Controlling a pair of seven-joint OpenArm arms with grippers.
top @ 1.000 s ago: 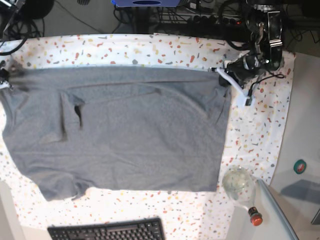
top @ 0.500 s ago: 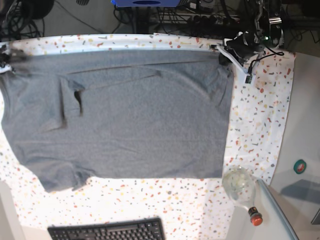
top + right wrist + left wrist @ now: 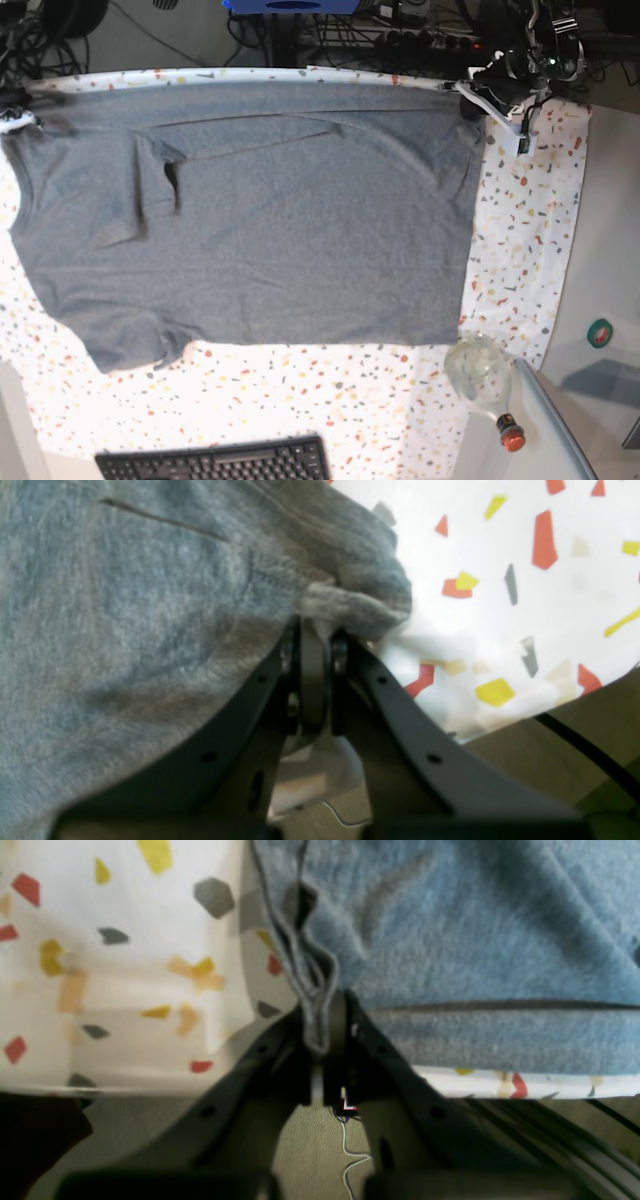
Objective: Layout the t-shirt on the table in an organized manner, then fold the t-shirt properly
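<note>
Base view shows the t-shirt (image 3: 290, 220) spread wide over the speckled desk (image 3: 520, 260), its far edge pulled taut along the desk's back rim between the two arms, so the laying-out half of the job looks close to done. Left tool (image 3: 325, 1040) is clamped on a bunched corner of the grey fabric at the desk's far edge; right tool (image 3: 312, 630) is likewise pinched shut on a thick rolled hem at the opposite corner. What spoils the layout is one sleeve (image 3: 150, 190) doubled over onto the body, with a dark gap showing beside it, and a rumpled lower corner (image 3: 140, 350) near the keyboard (image 3: 215, 462). By my reading, that sleeve wants flattening and both corners releasing before any fold; no folding has begun yet.
</note>
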